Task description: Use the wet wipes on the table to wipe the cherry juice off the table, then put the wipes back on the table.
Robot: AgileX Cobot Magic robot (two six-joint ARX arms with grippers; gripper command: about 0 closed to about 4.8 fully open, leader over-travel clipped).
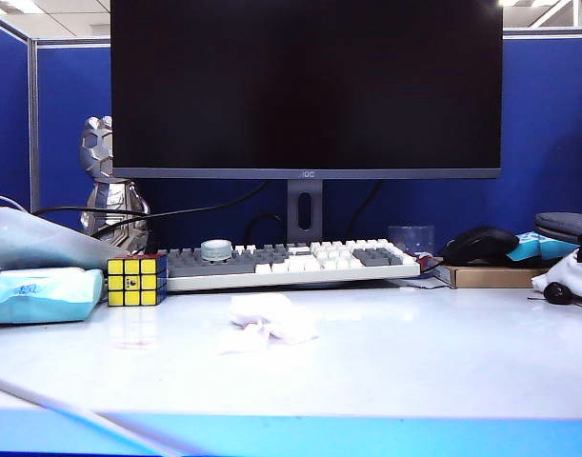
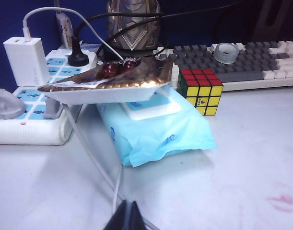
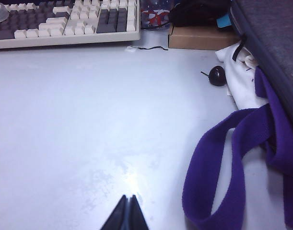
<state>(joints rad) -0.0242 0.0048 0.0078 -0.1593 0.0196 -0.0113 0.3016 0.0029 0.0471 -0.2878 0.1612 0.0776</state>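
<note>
light-blue tissue pack (image 1: 38, 293) far left on table (image 1: 443, 367), colour cube (image 1: 136, 279) beside it. left gripper (image 2: 128, 216) fingertips together, empty, low over table near pack. faint cherry juice (image 2: 283, 201) smear nearby. wet wipes (image 1: 269, 319) crumpled mid-table before keyboard (image 1: 291, 263). right gripper (image 3: 126, 214) pinched together, empty, above bare table by purple strap (image 3: 223, 165).
</note>
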